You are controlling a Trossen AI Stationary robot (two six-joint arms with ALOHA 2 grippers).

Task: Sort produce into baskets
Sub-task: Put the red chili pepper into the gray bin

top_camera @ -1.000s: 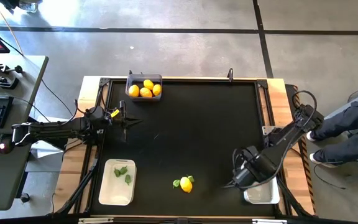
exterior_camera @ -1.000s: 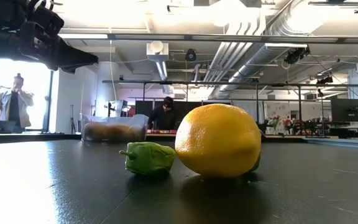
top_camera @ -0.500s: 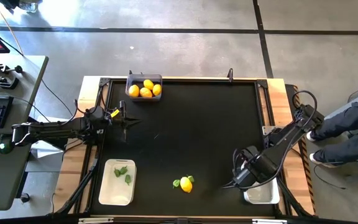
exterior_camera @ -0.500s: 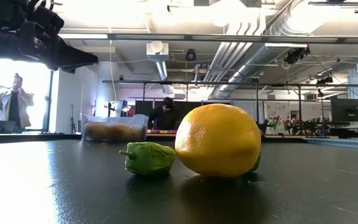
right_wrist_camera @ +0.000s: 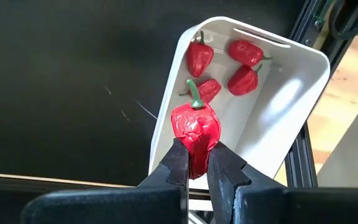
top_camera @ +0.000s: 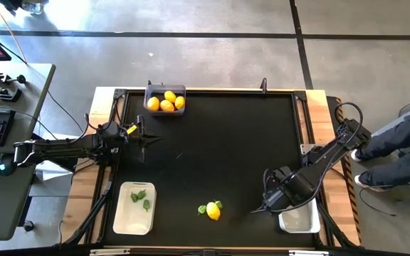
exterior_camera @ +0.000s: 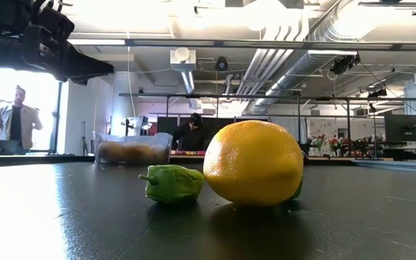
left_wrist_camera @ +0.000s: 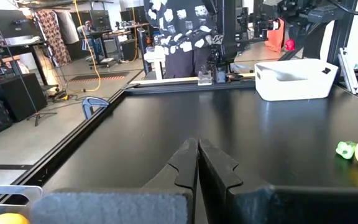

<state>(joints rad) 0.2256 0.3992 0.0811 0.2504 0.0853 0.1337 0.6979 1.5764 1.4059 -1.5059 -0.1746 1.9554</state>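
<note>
In the right wrist view my right gripper [right_wrist_camera: 196, 163] is shut on a red pepper [right_wrist_camera: 195, 126], over the rim of a white basket [right_wrist_camera: 294, 93] that holds several red peppers. From above, this gripper [top_camera: 275, 205] is at the near right beside that basket [top_camera: 301, 222]. A lemon [top_camera: 213, 210] and a green piece [top_camera: 202, 209] lie on the black table near its front edge. My left gripper [top_camera: 142, 140] waits shut at the table's left side, pointing level. My right gripper pinches the red pepper's blunt end [right_wrist_camera: 194, 149] between its two fingers. The fingers come from above and point steeply down. The pepper sticks out past the fingertips, its green stem [right_wrist_camera: 194, 94] pointing away from them, clear of the basket's long wall.
A dark grey basket [top_camera: 165, 91] with several lemons stands at the far edge. A white basket [top_camera: 123, 213] with green pieces sits at the near left. A person's legs [top_camera: 397, 142] show beyond the table's right side. The middle of the table [top_camera: 219, 149] is bare.
</note>
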